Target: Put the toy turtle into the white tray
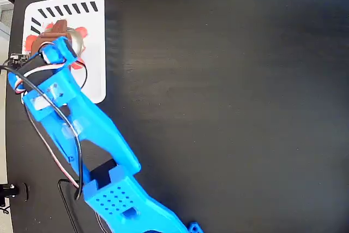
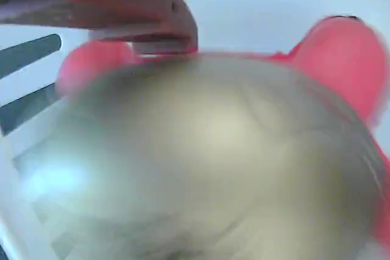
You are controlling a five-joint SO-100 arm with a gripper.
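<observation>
The white tray point(image 1: 94, 83), with black slanted slots along its top and left edges, lies at the table's far left corner in the fixed view. The toy turtle point(image 1: 78, 40) is over the tray's upper half, its gold-grey shell and red feet showing around my gripper point(image 1: 59, 39). The blue arm reaches up from the bottom and covers most of the turtle. In the wrist view the blurred shell point(image 2: 213, 168) fills the frame, with a red foot point(image 2: 344, 59) at the right. A brown finger point(image 2: 140, 4) presses on the shell's top edge. The other finger is hidden. Whether the turtle rests on the tray floor I cannot tell.
The black table point(image 1: 229, 102) stretches to the right of the tray. Black and white cables point(image 1: 32, 77) loop along the arm near the table's left edge. The arm's blue base point(image 1: 125, 205) sits at the bottom.
</observation>
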